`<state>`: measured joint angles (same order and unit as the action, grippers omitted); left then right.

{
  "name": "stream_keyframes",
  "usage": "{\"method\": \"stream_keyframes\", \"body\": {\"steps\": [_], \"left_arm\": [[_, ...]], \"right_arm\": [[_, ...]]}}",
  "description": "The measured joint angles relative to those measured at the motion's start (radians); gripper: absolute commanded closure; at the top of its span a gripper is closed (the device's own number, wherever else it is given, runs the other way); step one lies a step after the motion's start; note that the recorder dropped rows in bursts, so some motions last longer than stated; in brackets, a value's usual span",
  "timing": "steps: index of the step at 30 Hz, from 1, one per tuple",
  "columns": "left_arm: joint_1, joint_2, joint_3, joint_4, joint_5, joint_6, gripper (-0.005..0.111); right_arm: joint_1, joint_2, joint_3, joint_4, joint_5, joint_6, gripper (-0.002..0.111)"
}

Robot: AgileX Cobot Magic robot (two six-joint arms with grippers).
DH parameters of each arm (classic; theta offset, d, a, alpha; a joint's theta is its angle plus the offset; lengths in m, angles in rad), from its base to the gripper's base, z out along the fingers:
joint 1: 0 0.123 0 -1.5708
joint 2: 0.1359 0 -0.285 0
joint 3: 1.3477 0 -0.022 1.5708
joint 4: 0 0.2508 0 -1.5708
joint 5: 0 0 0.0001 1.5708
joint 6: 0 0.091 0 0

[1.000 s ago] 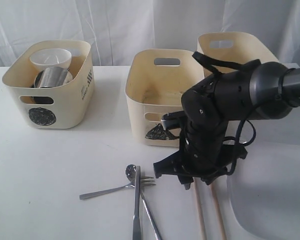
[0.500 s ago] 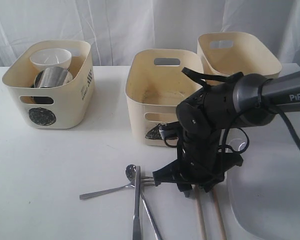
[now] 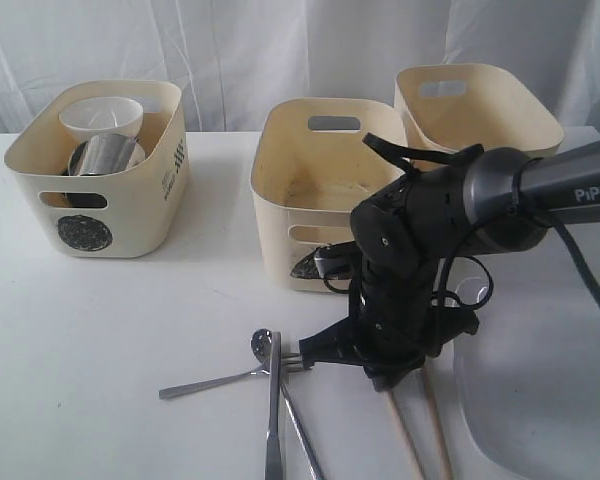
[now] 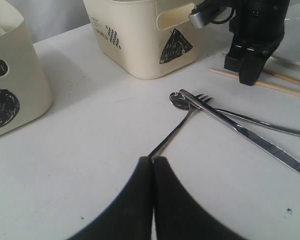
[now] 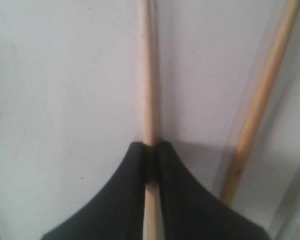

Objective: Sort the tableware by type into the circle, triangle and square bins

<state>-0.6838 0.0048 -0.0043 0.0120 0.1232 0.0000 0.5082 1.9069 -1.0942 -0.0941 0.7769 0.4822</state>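
Exterior: right pincer (image 3: 393, 378) down at desk (image 3: 110, 320), over the ends of two chopsticks (image 3: 408, 440); spoon (image 3: 262, 345), fork (image 3: 230, 380) and knife (image 3: 274, 420) crossed just beside. Circle bin (image 3: 130, 215) at left, holding steel mug (image 3: 102, 157) and small white bowl (image 3: 101, 118); triangle bin (image 3: 280, 190) at centre.
Left wrist: left pincer (image 4: 152, 162) closed, empty, well above desk.
Right wrist: right pincer narrow, clamped on one chopstick (image 5: 149, 75); other chopstick (image 5: 262, 100) just beside, apart, free.

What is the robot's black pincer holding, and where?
The right pincer pinches one wooden chopstick near one end.
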Motion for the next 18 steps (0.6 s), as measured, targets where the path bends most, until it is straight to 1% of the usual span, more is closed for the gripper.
{"method": "stream_keyframes", "body": {"steps": [5, 13, 15, 18], "left_arm": [[0.0, 0.0, 0.0, 0.0, 0.0, 0.0, 0.107], [0.0, 0.0, 0.0, 0.0, 0.0, 0.0, 0.107], [0.0, 0.0, 0.0, 0.0, 0.0, 0.0, 0.107], [0.0, 0.0, 0.0, 0.0, 0.0, 0.0, 0.107]], "right_arm": [[0.0, -0.049, 0.0, 0.0, -0.041, -0.004, 0.108], [0.002, -0.254, 0.0, 0.0, -0.077, -0.009, 0.108], [0.005, -0.323, 0.0, 0.0, -0.117, -0.026, 0.108], [0.005, -0.415, 0.0, -0.016, -0.239, -0.08, 0.108]]}}
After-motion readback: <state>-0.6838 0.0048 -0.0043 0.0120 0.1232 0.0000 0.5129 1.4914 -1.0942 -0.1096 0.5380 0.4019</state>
